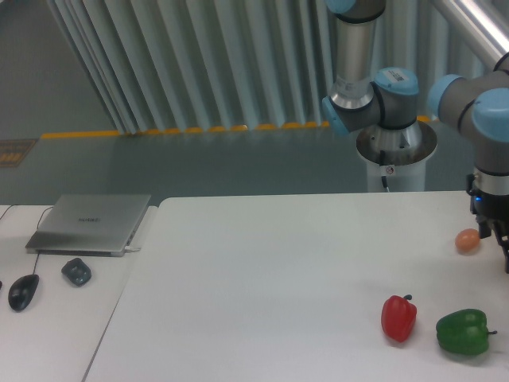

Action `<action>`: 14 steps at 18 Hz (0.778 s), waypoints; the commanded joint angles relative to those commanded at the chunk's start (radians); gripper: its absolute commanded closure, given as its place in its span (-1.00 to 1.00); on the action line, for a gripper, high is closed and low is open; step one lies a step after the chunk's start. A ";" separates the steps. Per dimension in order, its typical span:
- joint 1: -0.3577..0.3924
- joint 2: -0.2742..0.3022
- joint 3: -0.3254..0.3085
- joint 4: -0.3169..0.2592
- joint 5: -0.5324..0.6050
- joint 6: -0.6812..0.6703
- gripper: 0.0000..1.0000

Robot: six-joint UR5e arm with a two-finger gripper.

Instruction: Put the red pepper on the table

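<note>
The red pepper [398,317] stands upright on the table [262,286], green pepper [462,332] at its 3 o'clock. The gripper [503,248] is cut off at frame edge; its spread cannot be told.

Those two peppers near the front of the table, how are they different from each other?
The red pepper stands upright, taller than wide, while the green pepper looks squatter and wider. The red one's dark stem points up; the green one's stem sticks out sideways to the right. The red pepper sits further left, with a gap between them. Both are glossy, similar in size, and rest free on the white table, with the tool away from them.
</note>
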 joint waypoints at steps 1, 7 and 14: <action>0.000 0.000 0.000 -0.003 0.000 0.000 -1.00; 0.018 -0.003 0.041 -0.061 0.002 0.078 -1.00; 0.026 -0.012 0.041 -0.071 -0.006 0.094 -1.00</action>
